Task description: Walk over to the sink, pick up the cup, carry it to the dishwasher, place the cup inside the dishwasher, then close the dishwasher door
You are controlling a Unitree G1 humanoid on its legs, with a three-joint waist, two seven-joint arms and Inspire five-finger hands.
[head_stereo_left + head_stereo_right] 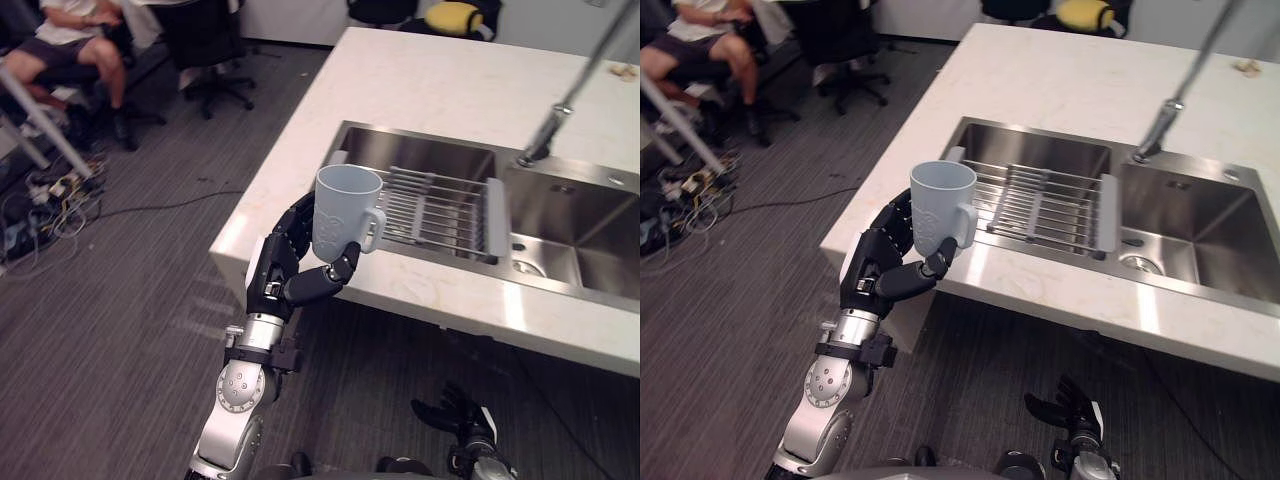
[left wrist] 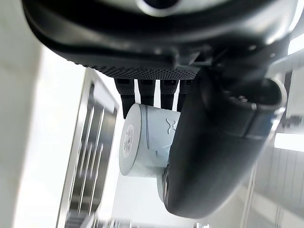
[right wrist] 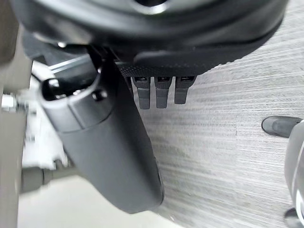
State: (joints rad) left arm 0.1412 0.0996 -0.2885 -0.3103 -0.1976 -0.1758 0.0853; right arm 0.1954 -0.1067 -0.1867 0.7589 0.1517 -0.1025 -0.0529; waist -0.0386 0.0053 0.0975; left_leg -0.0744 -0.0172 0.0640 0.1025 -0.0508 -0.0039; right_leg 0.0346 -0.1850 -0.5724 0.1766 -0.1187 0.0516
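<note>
Cup (image 1: pixel 345 205), pale blue-grey and embossed, with a flared rim and a looped handle, stood upright in the left eye view just toward 9 o'clock of centre. It was held in the air by the near corner of the counter (image 1: pixel 440 90). The left robot hand (image 1: pixel 285 270), dark and segmented, was wrapped round it, fingers behind the wall and thumb curled under the handle. The counter was a pale, faintly veined stone slab with a squared edge. Set into it toward 3 o'clock lay a brushed-steel sink (image 1: pixel 590 230) of two rectangular basins. A wire rack (image 1: pixel 440 205) with grey end bars spanned the nearer basin, and a slim metal faucet (image 1: pixel 565 100) slanted in from 1 o'clock. At 5 o'clock the right robot hand (image 1: pixel 455 415) hung low over the ribbed grey carpeted floor (image 1: pixel 130 300), its fingers loosely spread and holding nothing. A seated person (image 1: pixel 70 30) and a black wheeled office chair (image 1: pixel 210 50) were at 11 o'clock.

The right eye view gave the same layout, with the cup's handle turned toward 3 o'clock.

In the left wrist view the cup's flat round base and cylindrical wall showed past a row of dark left fingers (image 2: pixel 145 92). These pressed its wall while the rounded left thumb (image 2: pixel 209 156) closed on the opposite side.

In the right wrist view the blunt right fingers (image 3: pixel 161 92) were straight. The glossy right thumb (image 3: pixel 114 156) stood apart from them, with nothing between, above the striped carpet.
</note>
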